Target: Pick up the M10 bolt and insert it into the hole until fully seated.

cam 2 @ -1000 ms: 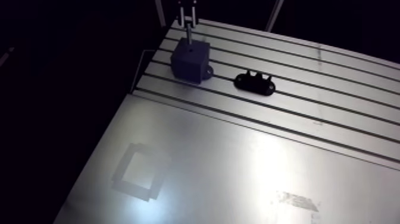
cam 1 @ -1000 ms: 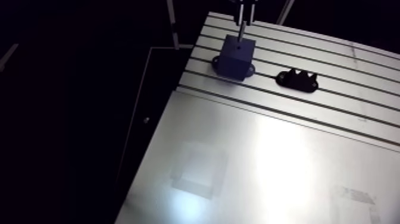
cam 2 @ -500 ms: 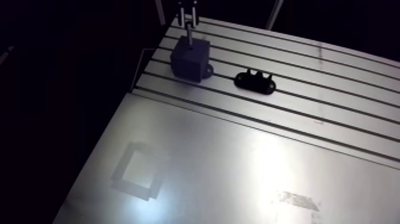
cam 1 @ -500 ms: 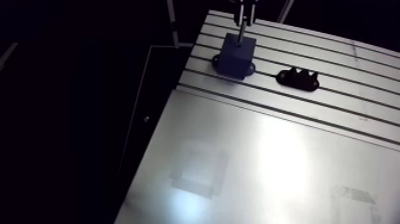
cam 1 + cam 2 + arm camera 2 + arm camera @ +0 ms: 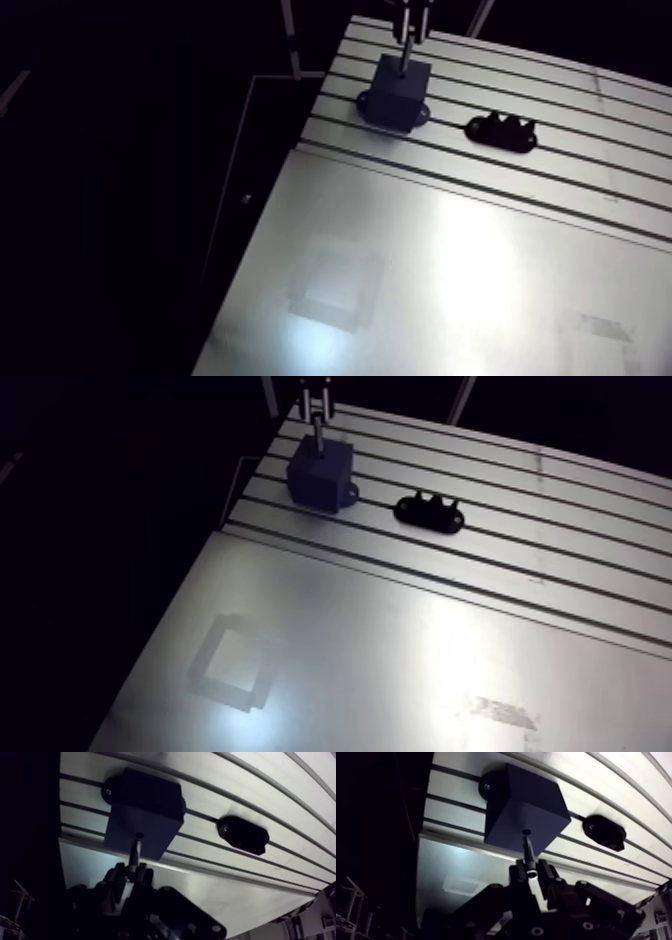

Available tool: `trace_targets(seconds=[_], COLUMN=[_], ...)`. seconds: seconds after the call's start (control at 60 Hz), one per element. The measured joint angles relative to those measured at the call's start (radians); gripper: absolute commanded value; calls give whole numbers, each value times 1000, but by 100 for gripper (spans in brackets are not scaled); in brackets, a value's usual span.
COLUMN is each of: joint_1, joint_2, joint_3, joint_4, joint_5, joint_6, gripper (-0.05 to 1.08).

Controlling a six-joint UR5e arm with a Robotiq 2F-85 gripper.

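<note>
Arm view, upper middle of the frame: dark block [image 5: 398, 88] bolted to the slotted tabletop [image 5: 450, 270].

Wrist view: gripper [image 5: 532, 871] clamped on the M10 bolt [image 5: 528, 849] by its near end. The shank points ahead, its tip at the mouth of the hole [image 5: 526, 831]; whether it has entered, cannot tell.

Bolt is likely steel: stiff, dense, slippery. The grip near the head looks right; keep the axis straight.

Right of the block: black fixture [image 5: 500, 132], apart.
</note>
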Motion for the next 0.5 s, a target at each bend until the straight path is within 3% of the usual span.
trace_targets(seconds=[0.5], joint_1=[0], joint_2=[-1], joint_3=[8], joint_4=[2], joint_5=[1], joint_6=[0], gripper=[108])
